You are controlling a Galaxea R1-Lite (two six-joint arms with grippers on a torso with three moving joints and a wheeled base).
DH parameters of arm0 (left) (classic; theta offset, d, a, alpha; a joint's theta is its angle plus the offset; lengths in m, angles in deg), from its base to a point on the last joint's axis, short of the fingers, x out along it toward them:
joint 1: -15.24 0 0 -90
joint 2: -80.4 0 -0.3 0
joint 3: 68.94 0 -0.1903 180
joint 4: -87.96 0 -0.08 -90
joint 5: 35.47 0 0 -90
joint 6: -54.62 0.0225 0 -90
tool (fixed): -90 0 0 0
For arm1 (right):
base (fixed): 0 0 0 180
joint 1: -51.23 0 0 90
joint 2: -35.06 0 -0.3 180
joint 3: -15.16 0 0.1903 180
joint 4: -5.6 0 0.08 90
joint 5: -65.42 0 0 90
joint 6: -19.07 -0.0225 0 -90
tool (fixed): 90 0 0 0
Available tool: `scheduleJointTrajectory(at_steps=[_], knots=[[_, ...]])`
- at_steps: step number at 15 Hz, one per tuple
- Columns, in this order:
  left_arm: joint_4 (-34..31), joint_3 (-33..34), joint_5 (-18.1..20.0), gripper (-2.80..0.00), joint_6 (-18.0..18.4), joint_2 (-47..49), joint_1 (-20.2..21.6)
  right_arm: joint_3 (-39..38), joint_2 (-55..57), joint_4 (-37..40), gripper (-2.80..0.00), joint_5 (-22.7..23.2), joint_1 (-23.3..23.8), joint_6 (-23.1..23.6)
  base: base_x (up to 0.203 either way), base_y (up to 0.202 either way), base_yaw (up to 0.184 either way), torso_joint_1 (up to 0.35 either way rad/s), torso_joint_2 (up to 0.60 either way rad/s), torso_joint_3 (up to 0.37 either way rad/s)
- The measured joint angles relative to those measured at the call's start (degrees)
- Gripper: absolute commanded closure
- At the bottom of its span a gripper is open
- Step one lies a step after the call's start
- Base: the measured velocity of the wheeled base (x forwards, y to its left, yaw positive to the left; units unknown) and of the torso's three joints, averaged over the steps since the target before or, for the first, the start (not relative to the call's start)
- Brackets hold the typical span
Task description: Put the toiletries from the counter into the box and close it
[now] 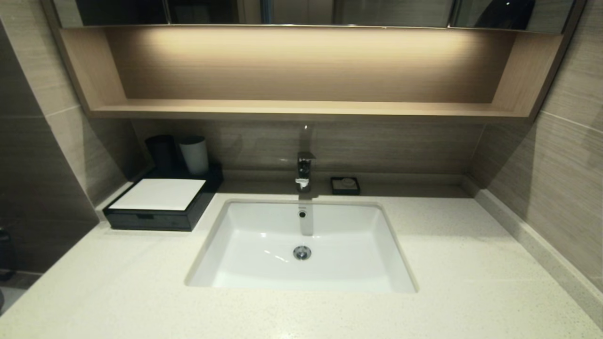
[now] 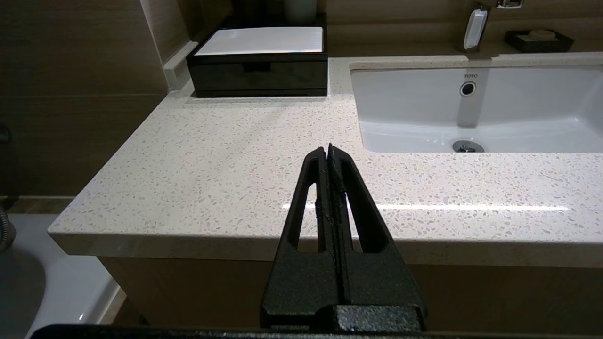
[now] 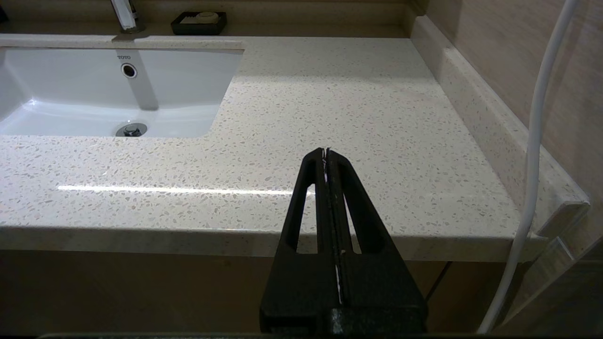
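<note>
Box of black with a flat white top panel sits at the far left of the speckled cream surface, tucked against the left wall, its dark front drawer pushed in flush. Behind it, on the same black base, stand two cups, one dark and one white. No plastic-wrapped packets show on the stone in any view.

To the right of the box, a white rectangular sink is set into the surface, with a chrome drain at its middle and an overflow hole on its far wall. A chrome tap rises at the far edge of the sink, and just right of it a small dark soap dish holds a pale round soap. A light wooden shelf runs along the wall above, lit from overhead.

Neither arm appears in the head view. The left wrist view shows the left pincer with its fingers pressed together and nothing between them, held off the near edge of the surface, left of the sink and well apart from the box. The right pincer is likewise pressed together and empty, off the near edge to the right of the sink, with a white cable hanging beside the right wall.
</note>
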Motion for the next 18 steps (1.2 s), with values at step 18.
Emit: scheduleJointTrajectory(at_steps=[18], knots=[[0.3, 0.0, -0.1, 0.00, -2.1, 0.0, 0.0, 0.0, 0.0, 0.0, 0.00, 0.0, 0.0, 0.1, 0.000, 0.000, 0.000, 0.000, 0.00, 0.000]])
